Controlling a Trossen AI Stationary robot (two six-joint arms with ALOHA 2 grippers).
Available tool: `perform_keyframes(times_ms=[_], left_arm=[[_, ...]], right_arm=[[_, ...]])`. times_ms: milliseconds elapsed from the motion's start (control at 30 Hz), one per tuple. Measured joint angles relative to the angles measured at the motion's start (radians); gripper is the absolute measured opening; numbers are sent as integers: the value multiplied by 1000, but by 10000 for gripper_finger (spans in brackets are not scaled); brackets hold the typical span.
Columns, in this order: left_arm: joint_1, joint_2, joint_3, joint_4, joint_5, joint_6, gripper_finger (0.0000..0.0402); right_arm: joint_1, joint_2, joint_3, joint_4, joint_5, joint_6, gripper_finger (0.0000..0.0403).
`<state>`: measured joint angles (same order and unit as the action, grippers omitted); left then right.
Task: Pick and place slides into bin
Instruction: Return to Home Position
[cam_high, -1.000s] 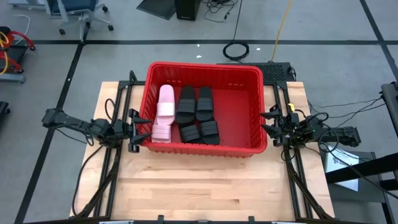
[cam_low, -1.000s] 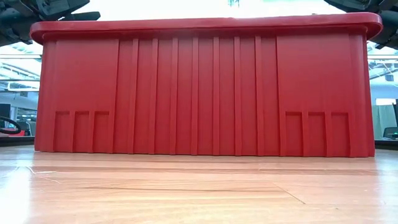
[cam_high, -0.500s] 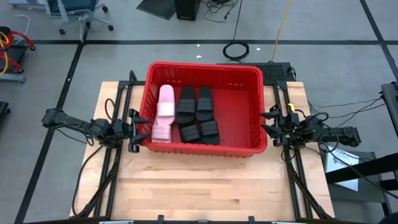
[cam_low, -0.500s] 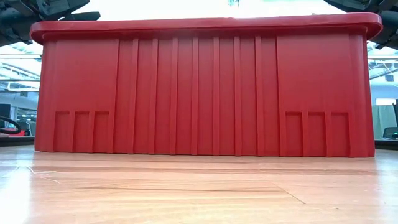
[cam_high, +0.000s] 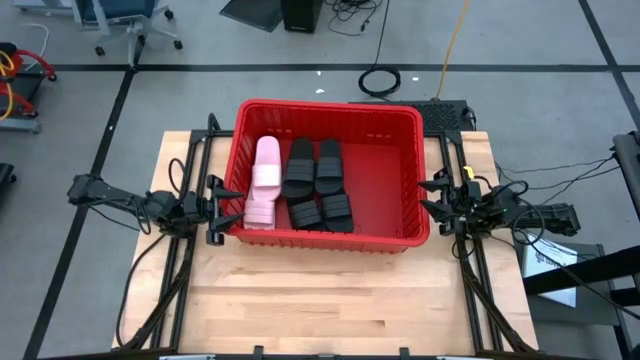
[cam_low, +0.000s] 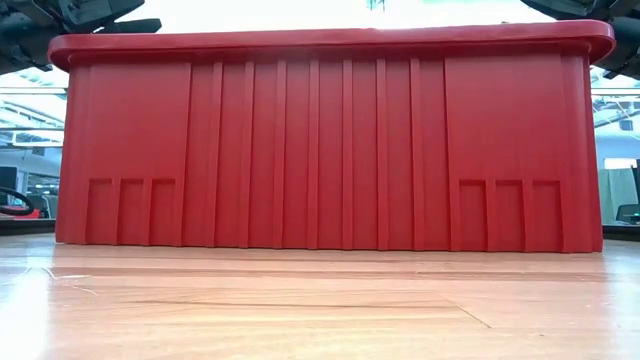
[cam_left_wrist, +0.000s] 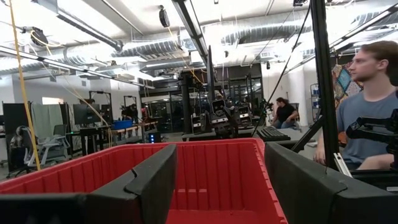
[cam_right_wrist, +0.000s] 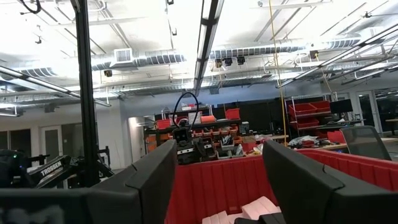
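Slides (cam_high: 300, 172) in bin (cam_high: 386, 186) between left gripper (cam_high: 224, 208), right gripper (cam_high: 432, 200)

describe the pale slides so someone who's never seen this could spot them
Start at the large rectangular red plastic bin in the middle of the wooden table. Inside it, along the wall on the robot's left, lie the pale pinkish open-toe slides; their neighbours are all black slides.

This is a robotics lab in an industrial hall: beyond the left gripper (cam_left_wrist: 217, 186) run bare ceiling ducts (cam_left_wrist: 149, 46) over workbenches (cam_left_wrist: 93, 132) with monitors (cam_left_wrist: 83, 113), where a person (cam_left_wrist: 285, 114) sits at a desk. Ahead of the right gripper (cam_right_wrist: 217, 183) stand shelves of red storage crates (cam_right_wrist: 308, 112). Off to one side of both, the grey floor (cam_high: 200, 40) bears tape lines (cam_high: 300, 68), loose cables (cam_high: 380, 80) and an office chair (cam_high: 125, 15).
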<state>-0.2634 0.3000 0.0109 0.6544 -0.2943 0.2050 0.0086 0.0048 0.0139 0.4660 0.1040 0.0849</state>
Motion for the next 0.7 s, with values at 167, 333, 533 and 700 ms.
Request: perform_keyframes(times_ms=[167, 333, 533, 700], left_arm=[[0, 0, 0, 0, 0, 0, 248], [0, 0, 0, 0, 0, 0, 248], [0, 0, 0, 0, 0, 0, 248], [0, 0, 0, 0, 0, 0, 248]], right_arm=[[0, 0, 0, 0, 0, 0, 231], [0, 0, 0, 0, 0, 0, 227], [0, 0, 0, 0, 0, 0, 231], [0, 0, 0, 0, 0, 0, 232]])
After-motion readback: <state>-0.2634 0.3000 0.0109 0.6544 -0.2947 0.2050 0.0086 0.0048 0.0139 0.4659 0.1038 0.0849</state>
